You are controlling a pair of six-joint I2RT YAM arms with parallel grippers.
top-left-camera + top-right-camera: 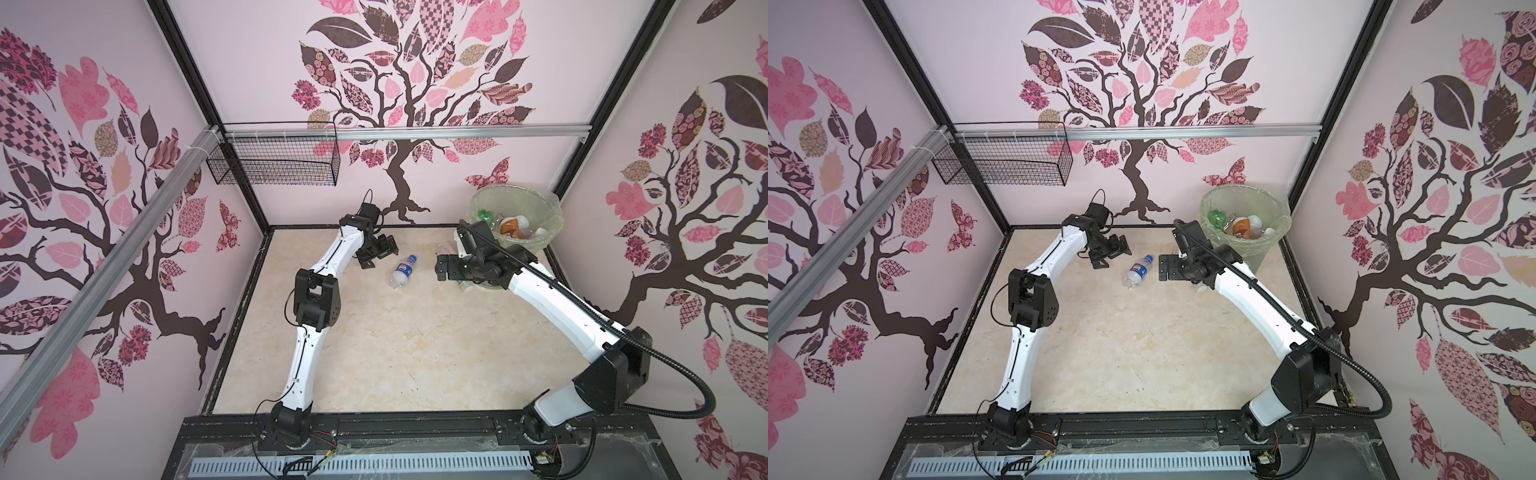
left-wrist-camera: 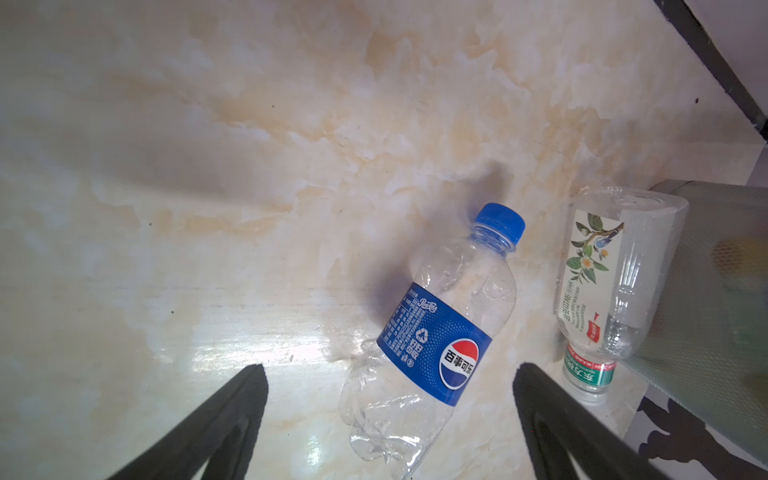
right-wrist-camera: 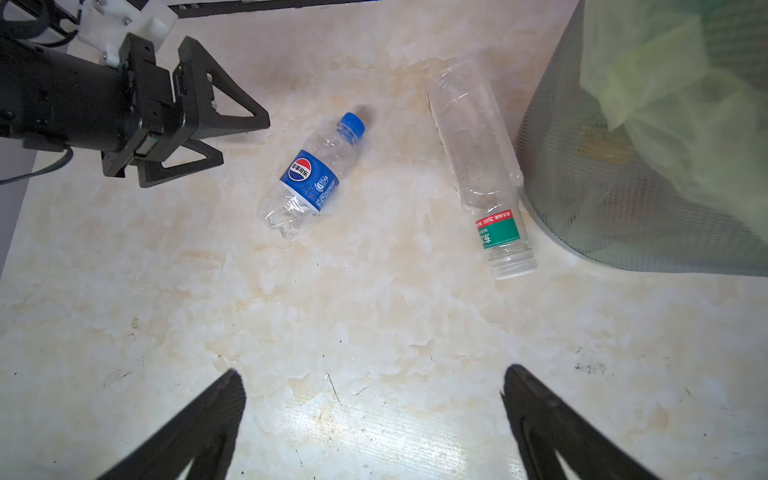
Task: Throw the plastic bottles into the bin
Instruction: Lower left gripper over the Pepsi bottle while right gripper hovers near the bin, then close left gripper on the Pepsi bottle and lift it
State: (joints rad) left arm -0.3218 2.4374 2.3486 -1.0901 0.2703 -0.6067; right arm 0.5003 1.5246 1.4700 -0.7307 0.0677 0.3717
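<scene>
Pepsi bottle (image 1: 402,271) is laid flat, cap toward 1 o'clock in a top view, at 4 o'clock from the nearer left gripper (image 1: 381,257). That and the right gripper (image 1: 439,268) are spread wide, empty.

Blue-labelled bottle (image 2: 432,328) reads "Pepsi" and "百事可乐".

My desk (image 2: 208,166) is cream marble veined in beige. The blue-labelled bottle (image 2: 432,332) is clear, with a blue cap and a red, white and blue roundel on its label. The white-labelled bottle (image 2: 598,270) is clear too, printed with green leaves and a bird, with a green-and-red band at its neck. The bin (image 3: 623,199) is grey mesh with a pale green liner. Inside it I see a green bottle (image 1: 484,216) and what looks like an orange-brown label. My left gripper (image 3: 245,139) and right gripper (image 1: 441,267) are black.
</scene>
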